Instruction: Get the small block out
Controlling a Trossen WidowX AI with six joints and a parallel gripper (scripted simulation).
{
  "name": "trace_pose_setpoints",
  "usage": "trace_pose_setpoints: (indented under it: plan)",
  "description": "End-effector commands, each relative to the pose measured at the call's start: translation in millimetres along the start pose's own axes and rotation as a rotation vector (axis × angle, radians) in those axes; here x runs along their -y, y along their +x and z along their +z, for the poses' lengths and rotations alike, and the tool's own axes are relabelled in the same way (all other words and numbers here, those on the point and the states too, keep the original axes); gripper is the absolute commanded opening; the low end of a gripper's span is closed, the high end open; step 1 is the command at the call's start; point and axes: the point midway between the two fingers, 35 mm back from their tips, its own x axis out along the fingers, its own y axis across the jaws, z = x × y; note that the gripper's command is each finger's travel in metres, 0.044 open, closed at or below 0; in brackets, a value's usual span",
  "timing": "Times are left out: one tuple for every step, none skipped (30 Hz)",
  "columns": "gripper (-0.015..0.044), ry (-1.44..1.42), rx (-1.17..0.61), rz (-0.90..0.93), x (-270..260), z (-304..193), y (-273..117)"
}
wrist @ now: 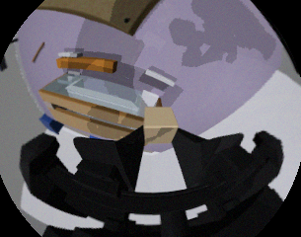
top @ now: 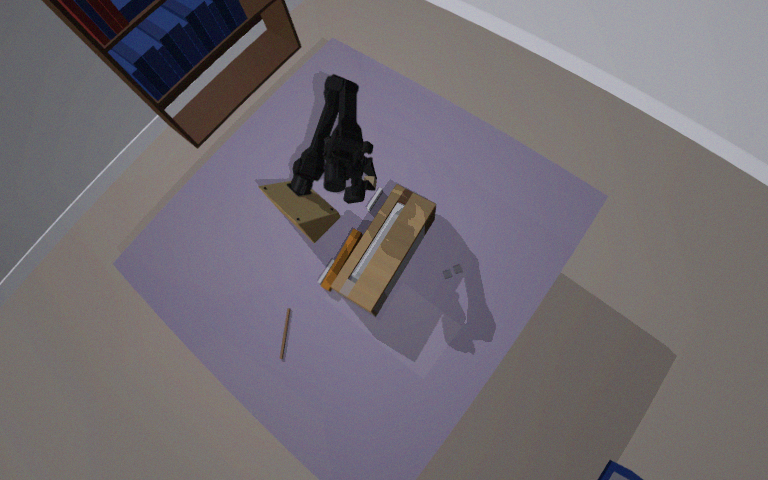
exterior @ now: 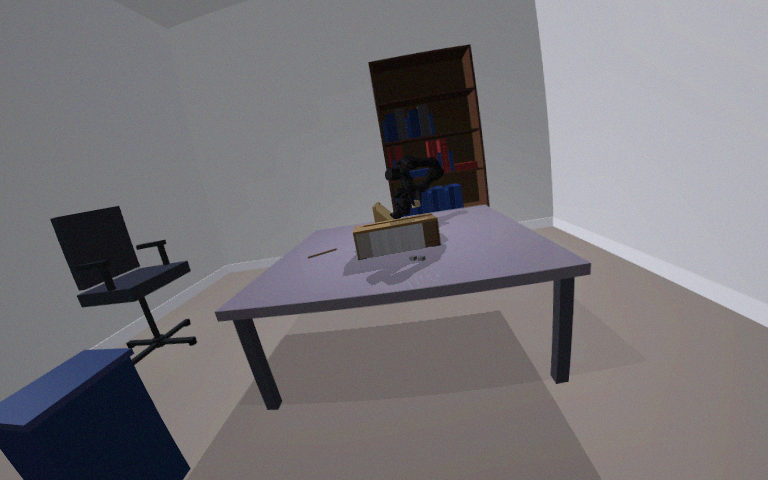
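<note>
The gripper (wrist: 157, 133) is pinching the small tan block (wrist: 160, 125) by two flat opposite sides above the box (top: 389, 246), and it is looking light, rigid and easy to keep square.

From the exterior view I cannot make out the gripper (exterior: 403, 208) or the block, both too small; the bookcase (top: 198, 53) is cropped in the top view.

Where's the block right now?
The block is clamped in the gripper, mid-frame in the wrist view, raised above the table beside the box's end nearest the arm's base.
</note>
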Motion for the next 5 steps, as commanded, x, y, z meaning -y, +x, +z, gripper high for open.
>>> trace_pose_setpoints:
  plan:
    - [0.0000,0.003,-0.007,-0.001,0.2,-1.5,-0.3]
    - [0.0000,0.003,-0.007,-0.001,0.2,-1.5,-0.3]
    - [0.0000,0.003,-0.007,-0.001,0.2,-1.5,-0.3]
    - [0.0000,0.003,-0.007,-0.001,0.2,-1.5,-0.3]
    - [0.0000,0.003,-0.007,-0.001,0.2,-1.5,-0.3]
